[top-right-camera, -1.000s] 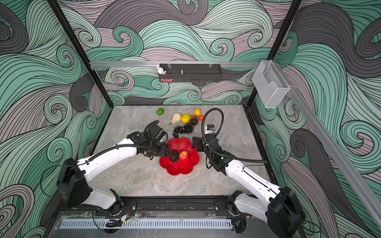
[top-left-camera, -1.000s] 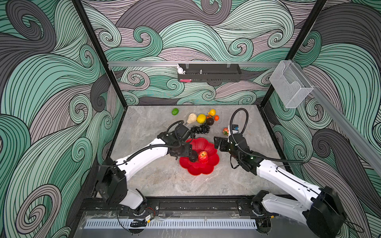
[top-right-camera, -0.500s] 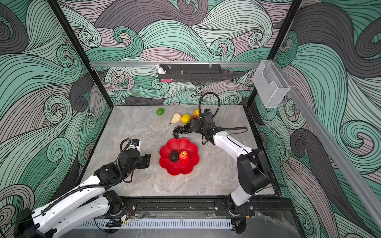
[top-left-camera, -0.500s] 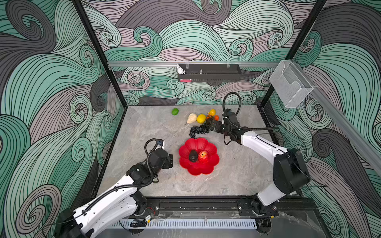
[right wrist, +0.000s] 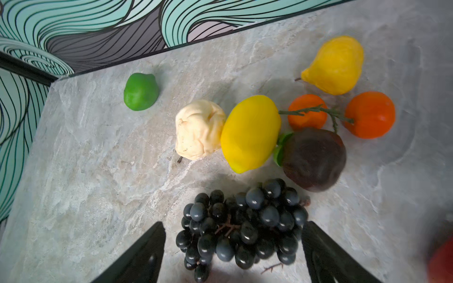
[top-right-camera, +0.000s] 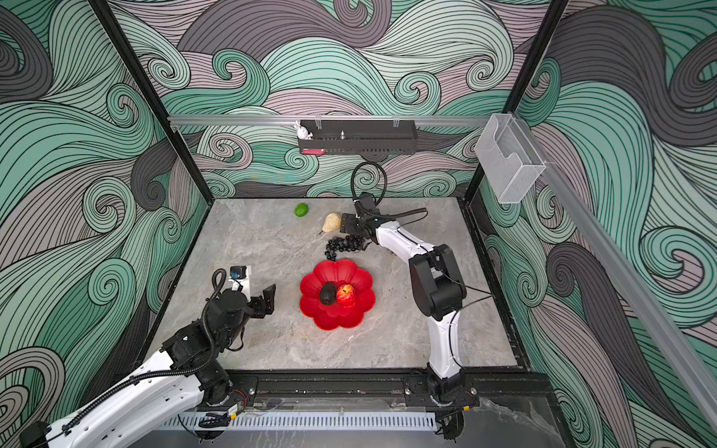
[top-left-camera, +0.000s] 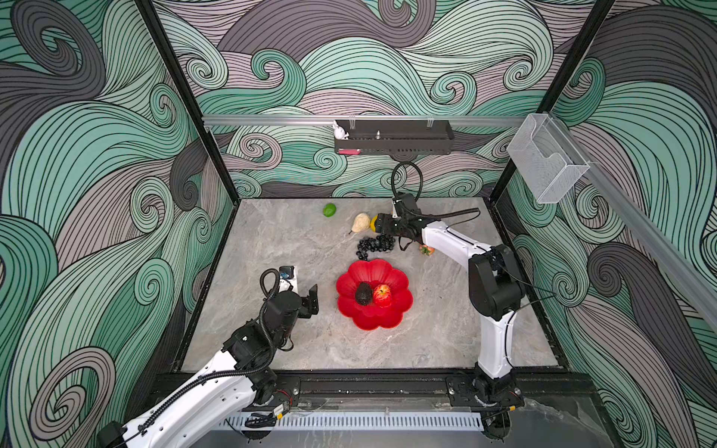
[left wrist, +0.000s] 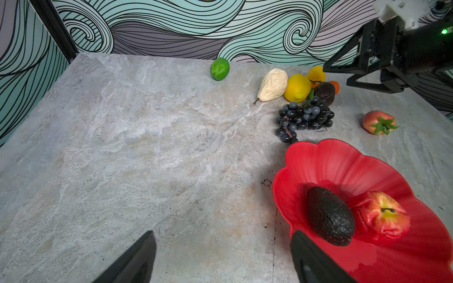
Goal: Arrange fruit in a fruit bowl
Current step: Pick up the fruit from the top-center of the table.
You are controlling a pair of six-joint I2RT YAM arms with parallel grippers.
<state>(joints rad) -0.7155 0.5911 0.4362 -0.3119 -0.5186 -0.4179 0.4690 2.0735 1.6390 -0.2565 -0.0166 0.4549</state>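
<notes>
In both top views, bowl point(top-left-camera: 372, 271) is found at table point(top-left-camera: 271, 248) centre, with avocado point(top-left-camera: 363, 293) and apple point(top-left-camera: 383, 294) lying in it. Left gripper point(top-left-camera: 312, 298) is held at its 9 o'clock, apart from the rim. Right gripper point(top-left-camera: 382, 229) is held at its 12 o'clock, over grapes point(top-left-camera: 374, 245).

In left wrist view, jaws are seen wide, with nothing between.

In right wrist view, jaws are seen wide, with grapes between the fingers point(right wrist: 137, 257); contact cannot be told. Pear point(right wrist: 199, 129), lemon point(right wrist: 250, 133) and mangosteen point(right wrist: 315, 159) are clustered just beyond; lime point(right wrist: 141, 92) lies apart.

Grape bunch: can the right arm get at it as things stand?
Probably yes. The right end effector hangs over the grape bunch, jaws open, nothing between them. The lemon and mangosteen sit close beside the bunch, so a clean pinch could brush them.
</notes>
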